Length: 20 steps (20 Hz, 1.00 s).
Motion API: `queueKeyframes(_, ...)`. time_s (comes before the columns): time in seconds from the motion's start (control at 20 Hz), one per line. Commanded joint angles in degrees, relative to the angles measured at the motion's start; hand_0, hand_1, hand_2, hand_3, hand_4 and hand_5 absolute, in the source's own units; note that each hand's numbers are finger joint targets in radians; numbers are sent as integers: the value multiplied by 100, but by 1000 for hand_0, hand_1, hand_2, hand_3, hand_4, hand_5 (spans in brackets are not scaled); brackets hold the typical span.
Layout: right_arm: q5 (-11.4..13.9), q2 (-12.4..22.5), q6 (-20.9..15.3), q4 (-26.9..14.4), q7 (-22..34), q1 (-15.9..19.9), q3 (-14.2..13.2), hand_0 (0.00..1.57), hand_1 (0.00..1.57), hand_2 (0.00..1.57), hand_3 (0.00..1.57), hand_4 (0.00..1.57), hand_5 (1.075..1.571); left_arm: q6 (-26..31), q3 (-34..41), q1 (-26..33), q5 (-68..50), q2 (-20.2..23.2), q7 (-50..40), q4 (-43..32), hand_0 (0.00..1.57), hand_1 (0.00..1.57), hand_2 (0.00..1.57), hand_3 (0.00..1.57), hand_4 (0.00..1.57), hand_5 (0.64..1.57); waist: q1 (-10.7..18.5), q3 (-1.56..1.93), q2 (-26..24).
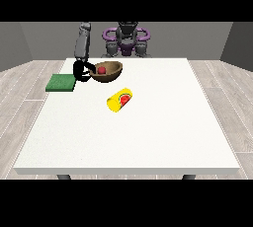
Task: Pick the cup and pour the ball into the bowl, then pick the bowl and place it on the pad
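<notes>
- Pad (61, 83): green, flat on the table (148, 132), just outboard of the hand at the view's left, touching or nearly so. Short carry for the bowl, which looks like why the grab is on this side.
- Hand at the view's left (80, 70): at the bowl's rim on the pad side, fingers curled over the rim edge, so it has hold of the bowl. Arm comes down steeply from above.
- Bowl (109, 71): brown, tilted with its mouth showing to the camera, right against the hand. Can't tell if it's lifted or resting on the table.
- Ball (102, 70): red, inside the bowl, just inboard of the fingers. Pour step looks done; bowl-to-pad is the step in hand.
- Cup (120, 100): yellow, on its side, nearer the camera than the hand and well apart from it. Red patch on it. Not in the path to the pad.
- Nothing between bowl and pad but the hand itself. Risk: the tilt could roll the ball out during the move.
- Other hand: not in view.
</notes>
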<state>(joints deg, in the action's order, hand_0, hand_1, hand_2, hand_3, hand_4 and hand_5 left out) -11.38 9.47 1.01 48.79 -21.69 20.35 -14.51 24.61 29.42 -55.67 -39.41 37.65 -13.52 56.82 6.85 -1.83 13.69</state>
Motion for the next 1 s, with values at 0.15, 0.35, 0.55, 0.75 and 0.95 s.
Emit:
queueKeyframes(0.15,386,726,-727,298,1790,246,177,1571,1571,1571,1429,1101,1566,181,160,459,75,212,132,-540,0,0,0,0,0,1571,-474,159,-438)
queueKeyframes(0.35,222,797,-552,422,2383,431,183,1571,1571,1571,1149,1135,1553,133,228,650,63,426,107,-769,0,0,0,0,0,1571,-812,178,-746)
queueKeyframes(0.55,191,1634,155,213,1996,252,-68,1571,1571,1571,967,1181,1561,461,404,831,-162,597,199,-808,0,0,0,0,0,1571,-839,182,-420)
queueKeyframes(0.75,113,1999,523,-266,1625,160,-325,1571,1571,1571,1171,1158,1568,158,251,605,-157,706,-30,-556,0,0,0,0,0,1571,-929,189,-372)
queueKeyframes(0.95,175,2238,497,-774,1469,732,-464,1571,1571,1571,975,1151,1565,-67,167,179,-454,656,-237,-341,0,0,0,0,0,1571,-677,189,-97)
